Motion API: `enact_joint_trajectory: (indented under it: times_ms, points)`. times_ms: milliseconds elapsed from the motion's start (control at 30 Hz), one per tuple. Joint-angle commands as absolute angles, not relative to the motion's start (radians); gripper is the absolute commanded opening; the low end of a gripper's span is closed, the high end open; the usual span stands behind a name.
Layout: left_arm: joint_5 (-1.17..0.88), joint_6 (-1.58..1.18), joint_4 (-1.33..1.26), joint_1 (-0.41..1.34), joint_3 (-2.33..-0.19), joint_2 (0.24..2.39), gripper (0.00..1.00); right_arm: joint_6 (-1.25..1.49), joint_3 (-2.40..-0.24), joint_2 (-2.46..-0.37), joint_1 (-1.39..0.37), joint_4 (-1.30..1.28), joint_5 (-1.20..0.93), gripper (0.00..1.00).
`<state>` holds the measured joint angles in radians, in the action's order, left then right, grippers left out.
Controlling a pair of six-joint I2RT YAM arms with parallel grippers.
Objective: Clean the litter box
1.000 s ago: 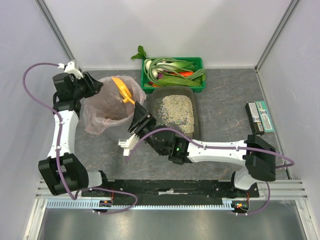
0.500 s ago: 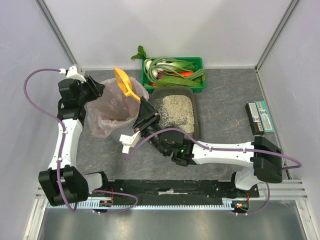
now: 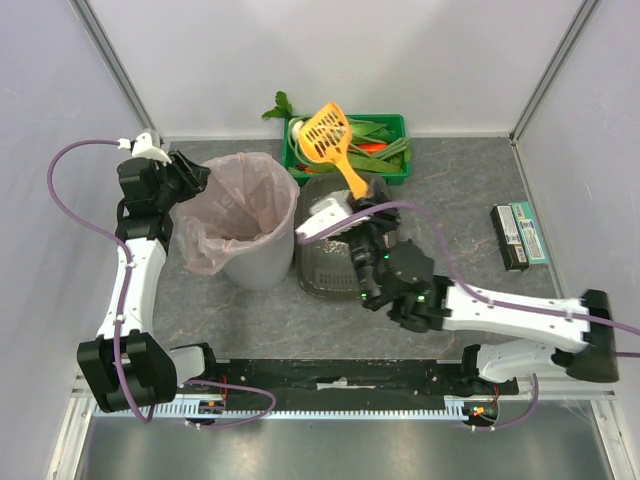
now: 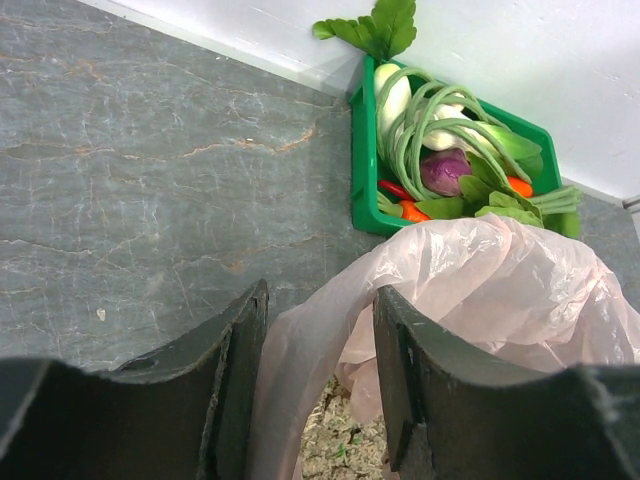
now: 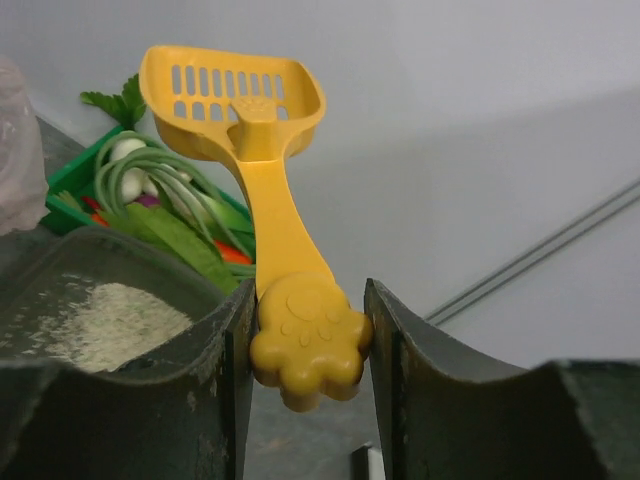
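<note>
Orange plastic, one item: a slotted litter scoop, gripped at its paw-shaped handle end by my right hand, with the jaws narrowed onto the paw from both sides. The scoop head is raised and points toward 12 o'clock. I judge this end-grip leaves the whole blade free to rake, and the lift keeps it above the tray walls.

One litter box sits mid-bench, partly hidden under my right arm. Pale litter shows in it on the right wrist view.

One round grey bin stands just beside the box at its 9 o'clock, which I judge keeps the carry short. It has one pink liner. My left hand is at the bin's 9 o'clock rim, jaws half-closed on a bunched fold of the liner. I judge this holds the mouth open and steadies the bin. Some grains lie in the liner's bottom.

One green crate of vegetables touches the box at its 12 o'clock and plays no part in the task. Flat packs, two as far as I can tell, lie well apart at 3 o'clock.
</note>
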<state>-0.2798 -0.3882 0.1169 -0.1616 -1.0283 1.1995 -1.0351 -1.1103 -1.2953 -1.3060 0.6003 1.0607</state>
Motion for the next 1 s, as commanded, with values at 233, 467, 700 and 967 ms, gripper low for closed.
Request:
enact_joint_trajectory:
  times_ms: [233,467,700,967]
  points:
    - [-0.158,-0.333,0.189,-0.149,-1.06,1.154,0.94,0.076,-1.288,-1.134,-1.117,-0.496,1.079,0.0]
    - [-0.023,-0.233,0.198,-0.141,-1.057,1.103,0.95,0.233,-1.341,-1.229,-0.953,-0.696,0.732,0.0]
    - [-0.002,-0.192,0.196,-0.117,-1.057,1.051,0.95,0.336,-1.393,-1.296,-0.916,-0.794,0.546,0.0]
    - [0.074,-0.127,0.21,-0.095,-1.065,1.009,0.95,0.497,-1.594,-1.454,-0.916,-1.086,0.496,0.0]
